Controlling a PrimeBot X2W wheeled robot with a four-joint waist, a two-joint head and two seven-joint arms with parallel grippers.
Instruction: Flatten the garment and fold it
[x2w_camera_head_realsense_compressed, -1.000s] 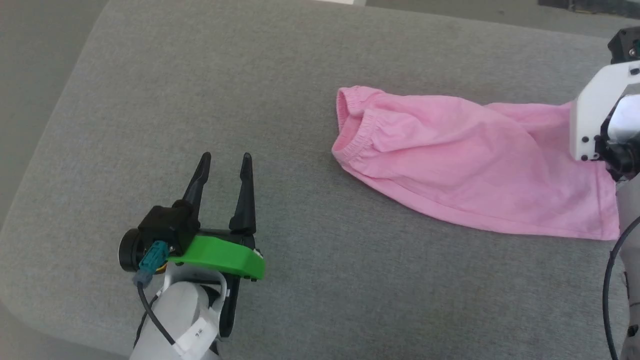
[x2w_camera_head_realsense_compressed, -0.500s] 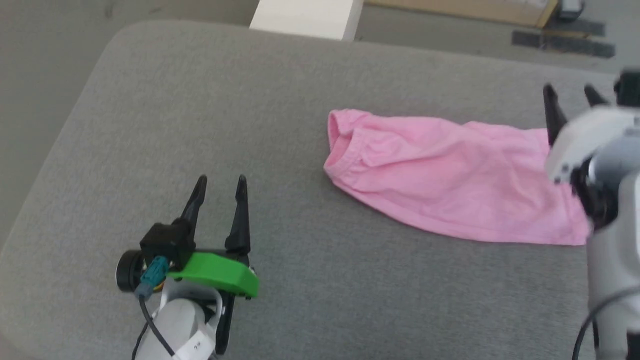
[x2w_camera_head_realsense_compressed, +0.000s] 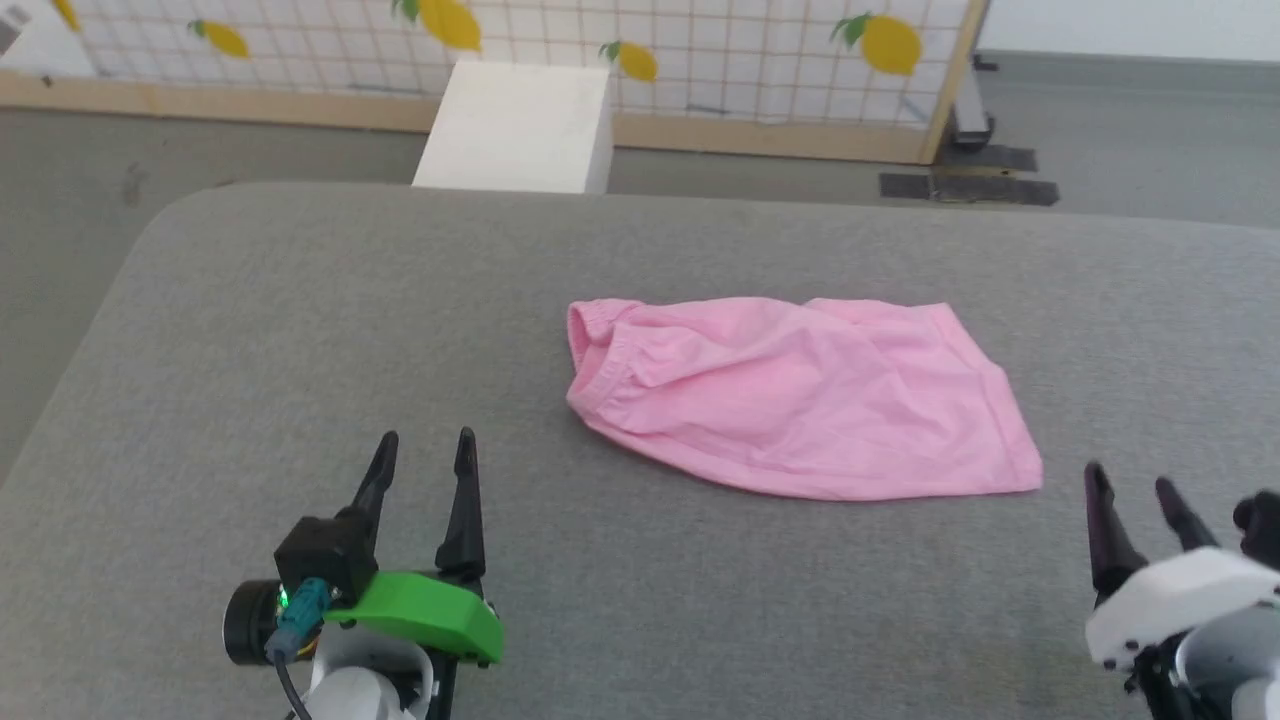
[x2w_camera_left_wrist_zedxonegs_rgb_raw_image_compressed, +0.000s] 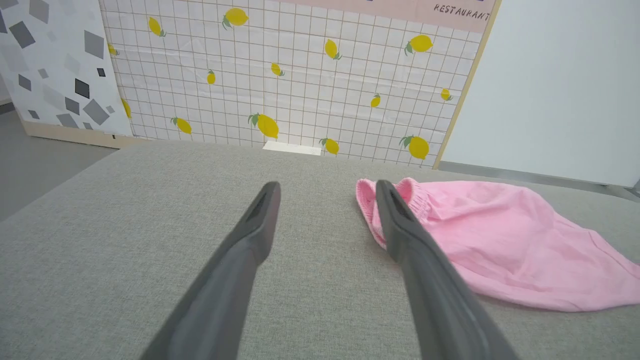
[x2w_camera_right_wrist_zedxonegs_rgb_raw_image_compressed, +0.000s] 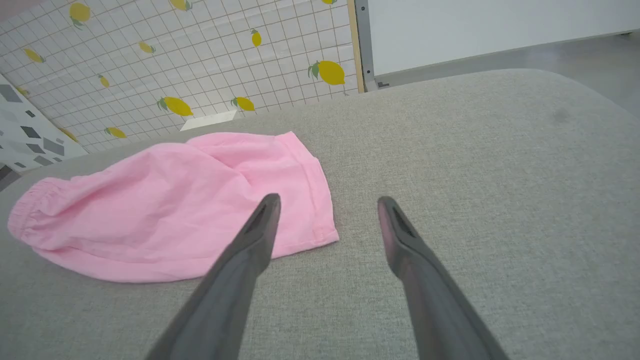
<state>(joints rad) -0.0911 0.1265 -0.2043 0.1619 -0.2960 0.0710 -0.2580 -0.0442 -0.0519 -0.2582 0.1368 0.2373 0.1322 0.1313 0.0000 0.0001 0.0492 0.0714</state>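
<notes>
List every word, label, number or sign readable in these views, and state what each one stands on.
"RESTAURANT": dark hand-lettered capitals on the pink band across the top of the lemon-print panel, in the left wrist view.
Dark marks at that band's upper edge: cut off by the frame, unreadable.
The garment: no readable text or tag print shows on it.

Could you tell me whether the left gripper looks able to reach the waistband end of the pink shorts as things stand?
Probably yes: the left gripper is open, and nothing on the grey cushion stands between it and the waistband of the shorts.
</notes>
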